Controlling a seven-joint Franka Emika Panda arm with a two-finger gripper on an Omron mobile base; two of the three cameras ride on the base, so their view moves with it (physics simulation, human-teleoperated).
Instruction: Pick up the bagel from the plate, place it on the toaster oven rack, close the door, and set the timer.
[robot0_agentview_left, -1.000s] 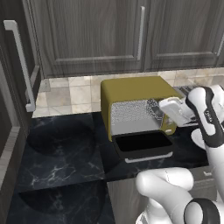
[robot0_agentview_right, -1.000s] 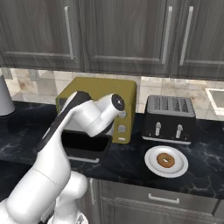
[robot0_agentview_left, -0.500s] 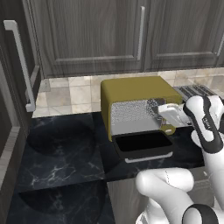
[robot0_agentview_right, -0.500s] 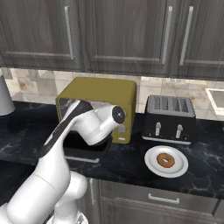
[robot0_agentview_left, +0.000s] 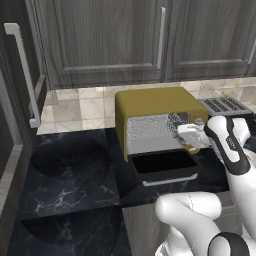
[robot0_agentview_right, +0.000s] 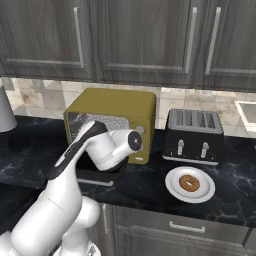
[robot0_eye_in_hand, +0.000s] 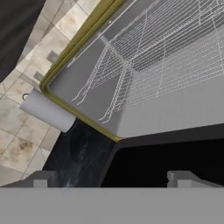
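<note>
Here the hand (robot0_eye_in_hand: 109, 177) gapes empty over the dark glass door (robot0_agentview_left: 164, 167) (wire-mesh rack (robot0_eye_in_hand: 162, 48) beyond).

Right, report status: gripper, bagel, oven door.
Gripper open, empty, at the mustard-yellow toaster oven mouth. Golden-brown bagel on white round plate. Dark glass door folded down; wire rack bare.

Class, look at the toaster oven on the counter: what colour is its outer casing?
Mustard yellow. The toaster oven shows its casing best in the right base view.

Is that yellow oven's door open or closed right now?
Open: the door lies folded down flat before the toaster oven, baring its rack.
</note>
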